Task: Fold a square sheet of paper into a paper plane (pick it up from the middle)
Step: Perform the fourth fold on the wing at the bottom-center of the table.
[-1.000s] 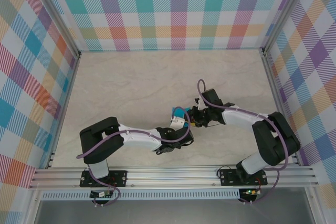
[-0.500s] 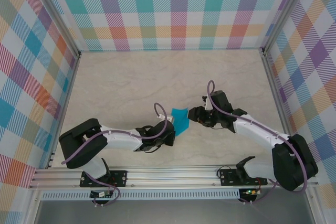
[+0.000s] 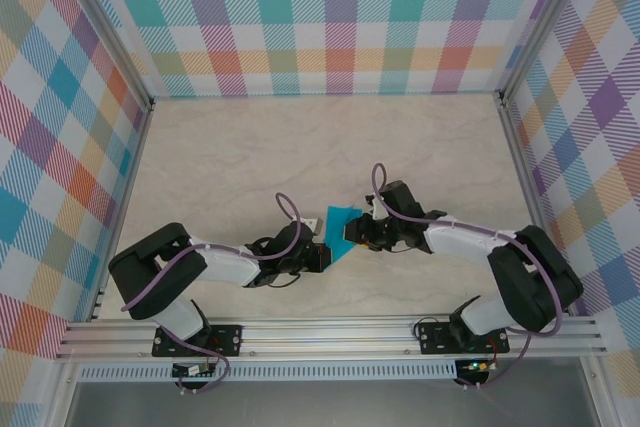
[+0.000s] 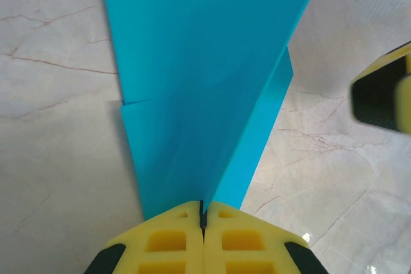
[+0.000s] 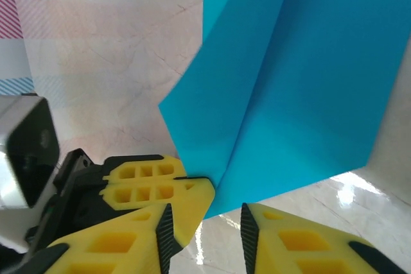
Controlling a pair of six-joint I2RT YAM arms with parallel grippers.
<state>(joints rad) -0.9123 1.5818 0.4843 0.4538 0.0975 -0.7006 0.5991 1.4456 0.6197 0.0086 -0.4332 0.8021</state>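
Folded teal paper (image 4: 205,81) sits near the middle of the table (image 3: 250,147), with the left gripper (image 4: 202,213) clenched on its narrow end and the right gripper (image 5: 207,222) with jaws parted at the paper's right edge, possibly touching it.

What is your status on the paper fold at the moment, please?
Left gripper shut on the paper, narrow end. Right gripper open at the paper's edge, not gripping. Nothing in the way.

White arms (image 3: 225,265), black joints, purple cables (image 3: 279,199), yellow claw fingers (image 4: 160,242)
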